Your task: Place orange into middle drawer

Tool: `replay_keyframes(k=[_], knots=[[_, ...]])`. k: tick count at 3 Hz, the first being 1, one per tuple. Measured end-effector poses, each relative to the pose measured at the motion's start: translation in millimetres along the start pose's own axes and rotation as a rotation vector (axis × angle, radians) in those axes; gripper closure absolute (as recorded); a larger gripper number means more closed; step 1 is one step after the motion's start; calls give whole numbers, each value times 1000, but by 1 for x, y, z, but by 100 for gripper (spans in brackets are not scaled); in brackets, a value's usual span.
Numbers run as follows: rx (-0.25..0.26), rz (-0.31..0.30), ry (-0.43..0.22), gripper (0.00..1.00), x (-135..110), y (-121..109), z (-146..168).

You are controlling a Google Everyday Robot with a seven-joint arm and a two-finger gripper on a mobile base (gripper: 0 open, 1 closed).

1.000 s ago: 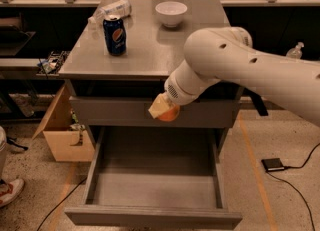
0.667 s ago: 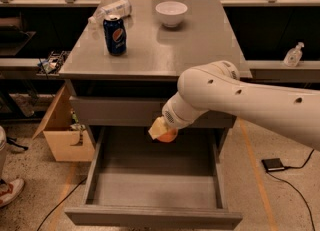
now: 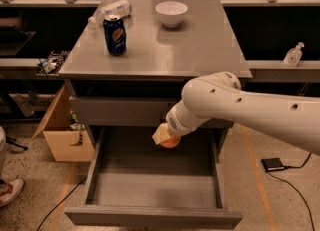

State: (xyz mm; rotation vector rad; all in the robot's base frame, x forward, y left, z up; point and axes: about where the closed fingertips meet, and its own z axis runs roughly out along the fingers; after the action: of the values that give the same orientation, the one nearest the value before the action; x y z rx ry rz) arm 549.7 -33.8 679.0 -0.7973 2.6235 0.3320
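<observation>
The middle drawer (image 3: 150,185) is pulled wide open below the gray cabinet, showing its flat gray inner tray. My gripper (image 3: 165,137) hangs over the back part of the open drawer, just under the closed upper drawer front. It is shut on the orange (image 3: 170,141), of which only the lower part shows below the cream-coloured fingers (image 3: 160,134). The orange is held above the tray, not touching it. My white arm reaches in from the right.
On the cabinet top (image 3: 200,50) stand a blue soda can (image 3: 114,35), a white bowl (image 3: 171,13) and a lying plastic bottle (image 3: 111,11). A cardboard box (image 3: 62,132) sits on the floor at the left. A dark flat object (image 3: 273,164) lies on the floor at the right.
My arm and gripper have moved down with the orange, from level with the upper drawer front to over the back of the open drawer.
</observation>
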Motion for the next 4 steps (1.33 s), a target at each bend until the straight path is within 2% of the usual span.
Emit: replay_keyframes(k=[1,2,3,4], knots=[[22,43,14,100,28,-26,42],[59,47,35,100,53,-48,89],[74,65,49,100,78,-67,131],[61,106,73,100,110,-78,174]])
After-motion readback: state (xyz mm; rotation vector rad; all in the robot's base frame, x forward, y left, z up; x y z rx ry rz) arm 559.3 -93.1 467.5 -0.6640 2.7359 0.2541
